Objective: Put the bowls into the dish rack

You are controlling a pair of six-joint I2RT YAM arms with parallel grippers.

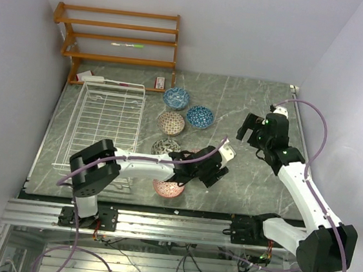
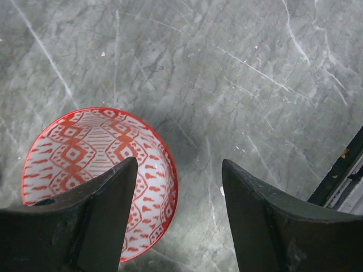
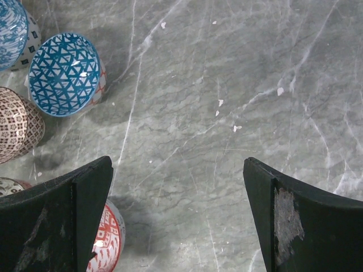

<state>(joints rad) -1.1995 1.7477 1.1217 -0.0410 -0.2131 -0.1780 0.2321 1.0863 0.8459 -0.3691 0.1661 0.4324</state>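
The left gripper (image 2: 180,164) hangs with jaws apart astride the rim of a red-patterned bowl (image 2: 85,153), one finger over its inside, seemingly not pinching it. The right gripper (image 3: 177,161) gapes wide above the bare marble table (image 3: 227,85). The other bowls (image 1: 170,122) stand on the table, just right of the white wire dish rack (image 1: 103,111), all outside it.

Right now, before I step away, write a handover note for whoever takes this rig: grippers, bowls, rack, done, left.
Left gripper: open, one finger over a red bowl, the other outside its rim; no grip yet.
Right gripper: open, empty, over bare tabletop.
On the tabletop: far blue bowl, nearer blue bowl, brown bowl, dark grey bowl, second red bowl.
White wire dish rack: no bowls inside.
Done: nothing loaded. Left: all six bowls.
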